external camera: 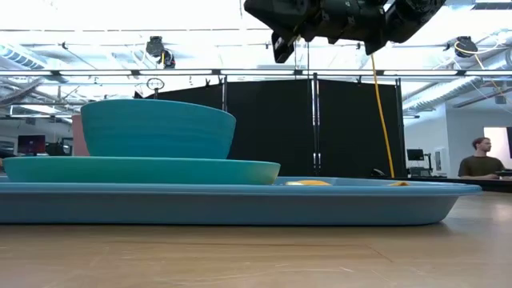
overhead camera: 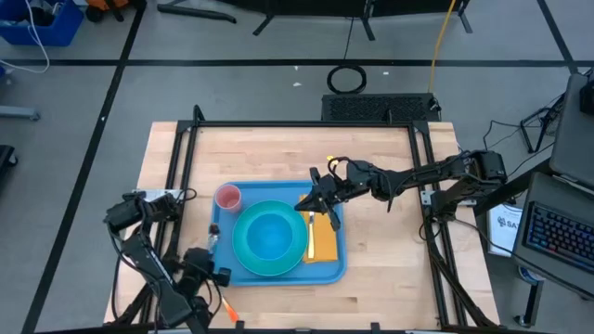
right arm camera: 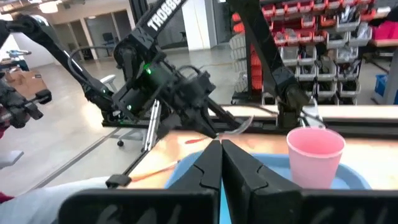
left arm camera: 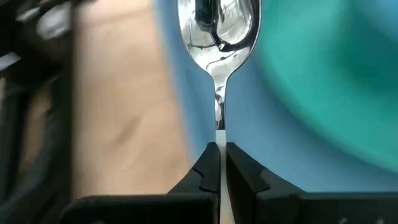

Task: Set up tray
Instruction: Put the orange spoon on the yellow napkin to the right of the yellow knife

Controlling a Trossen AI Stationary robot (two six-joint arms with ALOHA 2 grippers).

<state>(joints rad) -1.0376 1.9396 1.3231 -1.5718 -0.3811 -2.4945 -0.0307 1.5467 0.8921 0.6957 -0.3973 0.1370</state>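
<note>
Tray (overhead camera: 278, 275), blue and rectangular, lies on the wooden table (overhead camera: 390, 167), toward the near edge and about in the middle between the two arms. On it stands a round cyan plate (overhead camera: 243, 250) with a teal bowl (overhead camera: 269, 237) on top of it. A pink cup (overhead camera: 227, 197) stands in the far left corner of the tray, and a yellow napkin (overhead camera: 323, 246) lies along the right side, beside the plate.

The left gripper (left arm camera: 219, 146) is at the left edge of the tray, near the table's front. Its fingers are pressed together on the thin handle of a metal spoon (left arm camera: 219, 28), and the spoon's bowl points away over the blue surface, close to the plate's rim.

The right gripper (overhead camera: 311, 197) reaches in from the right and hangs above the far right part of the tray, over the napkin's end. Its fingers are closed and I see nothing between them.

In the room behind, a person (external camera: 480, 158) sits at a desk
</note>
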